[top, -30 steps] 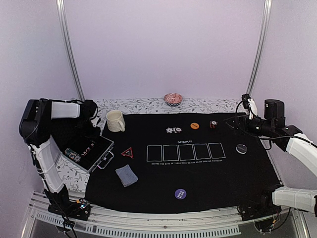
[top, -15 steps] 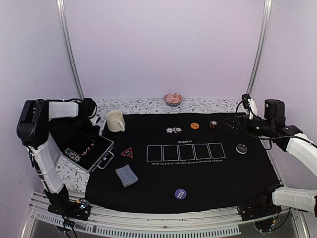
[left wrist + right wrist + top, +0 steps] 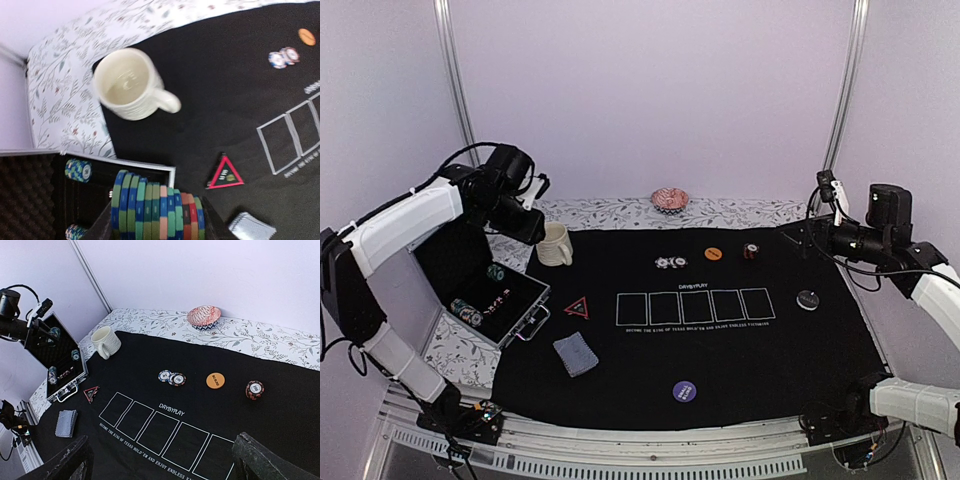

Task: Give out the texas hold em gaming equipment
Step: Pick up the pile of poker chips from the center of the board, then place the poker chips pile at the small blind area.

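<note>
- Left gripper (image 3: 157, 222) pinches a row of poker chips (image 3: 157, 205) above the open case (image 3: 30, 195); spare chips (image 3: 78, 170) lie beneath it.
- Right gripper (image 3: 162, 450) hangs spread and empty; placed chips (image 3: 172, 377) and the orange button (image 3: 215, 380) sit ahead of it.
- Card deck (image 3: 251, 227), down to the left gripper's right, seems undealt: much is left.

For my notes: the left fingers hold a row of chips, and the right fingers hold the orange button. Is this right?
No. The right fingers are open and empty; the orange button lies on the black mat, as the right wrist view shows. The left fingers do hold chips.
</note>
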Robot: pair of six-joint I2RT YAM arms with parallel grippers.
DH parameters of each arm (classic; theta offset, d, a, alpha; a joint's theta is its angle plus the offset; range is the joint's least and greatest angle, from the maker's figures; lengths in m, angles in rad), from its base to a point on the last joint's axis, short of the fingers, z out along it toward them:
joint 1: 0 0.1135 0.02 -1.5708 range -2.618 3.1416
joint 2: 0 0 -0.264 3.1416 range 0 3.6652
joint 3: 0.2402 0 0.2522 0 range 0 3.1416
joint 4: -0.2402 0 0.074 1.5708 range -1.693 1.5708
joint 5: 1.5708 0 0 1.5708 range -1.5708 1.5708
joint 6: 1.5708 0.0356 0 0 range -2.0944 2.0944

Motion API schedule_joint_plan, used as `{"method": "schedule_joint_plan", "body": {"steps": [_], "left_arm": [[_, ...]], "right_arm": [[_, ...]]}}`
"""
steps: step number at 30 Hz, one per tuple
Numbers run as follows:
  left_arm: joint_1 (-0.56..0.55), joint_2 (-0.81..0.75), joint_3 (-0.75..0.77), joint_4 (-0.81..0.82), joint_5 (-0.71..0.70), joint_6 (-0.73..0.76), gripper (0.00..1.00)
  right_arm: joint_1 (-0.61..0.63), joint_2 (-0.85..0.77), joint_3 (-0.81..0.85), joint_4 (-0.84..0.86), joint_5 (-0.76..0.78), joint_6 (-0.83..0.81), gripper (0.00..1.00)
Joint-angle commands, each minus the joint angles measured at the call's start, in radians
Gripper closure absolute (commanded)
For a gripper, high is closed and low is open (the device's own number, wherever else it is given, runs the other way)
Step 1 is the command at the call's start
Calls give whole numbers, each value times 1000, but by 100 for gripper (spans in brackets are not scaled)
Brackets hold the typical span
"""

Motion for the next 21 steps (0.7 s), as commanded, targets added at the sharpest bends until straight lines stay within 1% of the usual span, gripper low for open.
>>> {"method": "schedule_joint_plan", "body": {"steps": [1,4,7,9,11,16,19,21], "left_arm": [[-215,-57,66,-87,-6,-76,100],[-372,-60,42,-83,39,-127,100],[-525,-28,6,-67,69,-188,100],[-647,22,-11,-66,60,-216,100],[-732,72,-21,-65,22,-244,100],[-842,215,-12,-51,14,-290,100],[-874,275,-6,-22,24,-287,100],[-876,290,-30,31,77,-282,100]], "right_arm": [[-2,-3,42,-102,-38,38,1],[-1,-3,17,-127,-88,64,1],[-2,8,-16,-143,-161,107,1],[0,18,-29,-159,-221,131,1],[1,18,-43,-165,-252,149,1],[30,-10,-72,-149,-225,200,0],[100,-4,-79,-148,-193,239,1],[163,-1,-83,-139,-160,261,1]]}}
